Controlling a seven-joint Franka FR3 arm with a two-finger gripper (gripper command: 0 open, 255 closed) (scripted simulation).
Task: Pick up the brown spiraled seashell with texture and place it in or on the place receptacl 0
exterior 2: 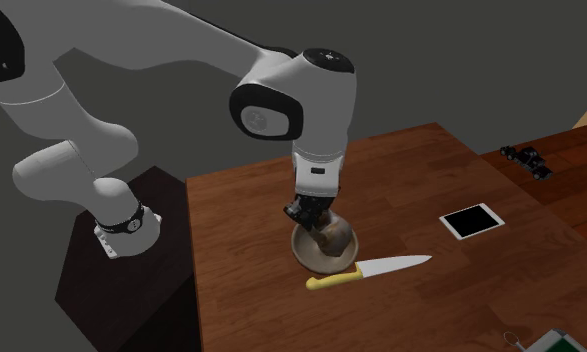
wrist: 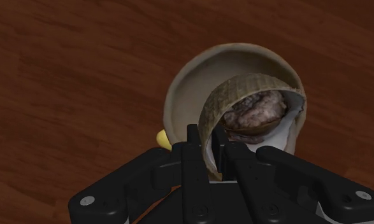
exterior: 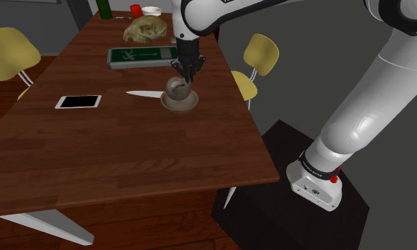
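Okay, you've got the gripper (wrist: 206, 154) pinching the seashell (wrist: 246, 105): in the wrist view both black fingers (wrist: 192, 149) sit close together with the shell's thin curled lip clamped between them. The shell is tan-brown, with a ribbed outer wall and a mottled grey-brown inside. It sits over the bowl (wrist: 190, 75), a plain beige-grey round one. Most of the shell falls within the rim; you can't tell whether its underside touches the bowl's floor. In the shoulder view the gripper (exterior: 183, 71) points straight down, with the shell (exterior: 176, 88) directly under it and poking above the bowl (exterior: 190, 105) rim. The bowl stands on the dark wooden table (exterior: 114, 156), toward the edge nearest the stand (exterior: 271, 213). A knife (exterior 2: 371, 268) lies just beside the bowl, yellow handle at its wall and white blade pointing away. Off past the blade tip you see a tablet (exterior 2: 472, 221) flat on the table, black screen, white frame. Beyond the bowl in the shoulder view lies a green sign (exterior: 141, 55), and past that a yellowish skull (exterior: 146, 30). A yellow chair (exterior: 260, 53) stands off the table's right edge in that view. In the second exterior view the gripper (exterior 2: 311, 213) hangs over the bowl (exterior 2: 316, 258) with the shell (exterior 2: 334, 236) inside the rim.
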